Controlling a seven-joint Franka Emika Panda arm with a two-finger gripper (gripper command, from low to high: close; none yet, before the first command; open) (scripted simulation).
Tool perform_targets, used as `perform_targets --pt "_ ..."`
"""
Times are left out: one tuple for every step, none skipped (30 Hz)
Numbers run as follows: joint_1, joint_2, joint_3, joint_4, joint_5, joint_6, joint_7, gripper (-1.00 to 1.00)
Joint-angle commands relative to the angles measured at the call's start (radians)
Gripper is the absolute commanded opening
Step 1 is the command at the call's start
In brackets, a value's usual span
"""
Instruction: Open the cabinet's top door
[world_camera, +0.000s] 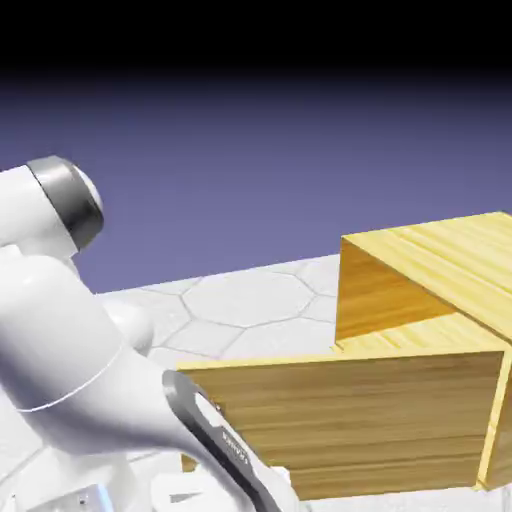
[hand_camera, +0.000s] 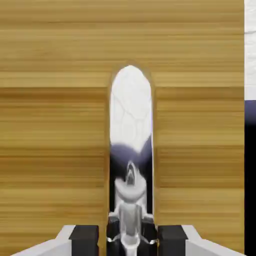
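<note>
Cabinet-door handling was judged from the claw (hand_camera: 131, 243) outward: in the hand view the two dark finger pads (hand_camera: 84, 239) stood apart at the bottom edge on either side of the silvery handle (hand_camera: 131, 150), a narrow mirror-like upright bar that rose between them. Behind the handle, yellow plank wood of the top door (world_camera: 350, 420) filled nearly the whole hand view. In the exterior view the claw itself was hidden behind the white arm (world_camera: 70, 370) at the lower left, and the door was seen swung out from the cabinet (world_camera: 420, 270), its wide panel standing at an angle to the box at the right edge of the table (world_camera: 240, 300), with the opening behind it. The door was judged stiff and fairly heavy, turning on a hinge at its far end. The polished handle was judged slippery, so a firm hold across its middle seemed the right place.
</note>
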Motion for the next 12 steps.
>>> perform_targets --pt "0.011 -0.018 -0.007 0.037 -0.022 -0.024 0.011 -1.0" --pt "0.021 -0.036 -0.013 0.073 -0.041 -0.048 0.021 -1.0" --pt "0.032 -0.055 -0.018 0.109 -0.059 -0.072 0.03 -1.0" --pt "0.043 -0.073 -0.023 0.145 -0.076 -0.096 0.039 -1.0" --pt "0.055 -0.091 -0.027 0.182 -0.093 -0.12 0.047 -1.0" --pt "0.066 -0.109 -0.031 0.218 -0.108 -0.143 0.055 -1.0" --pt "0.078 -0.128 -0.035 0.254 -0.123 -0.167 0.063 -1.0" --pt "0.09 -0.146 -0.039 0.29 -0.138 -0.191 0.07 -1.0" --pt "0.102 -0.164 -0.042 0.327 -0.152 -0.214 0.076 -1.0" --pt "0.114 -0.182 -0.045 0.363 -0.165 -0.238 0.082 -1.0" --pt "0.127 -0.2 -0.047 0.398 -0.178 -0.261 0.087 -1.0" --pt "0.128 -0.202 -0.048 0.403 -0.179 -0.264 0.088 -1.0"
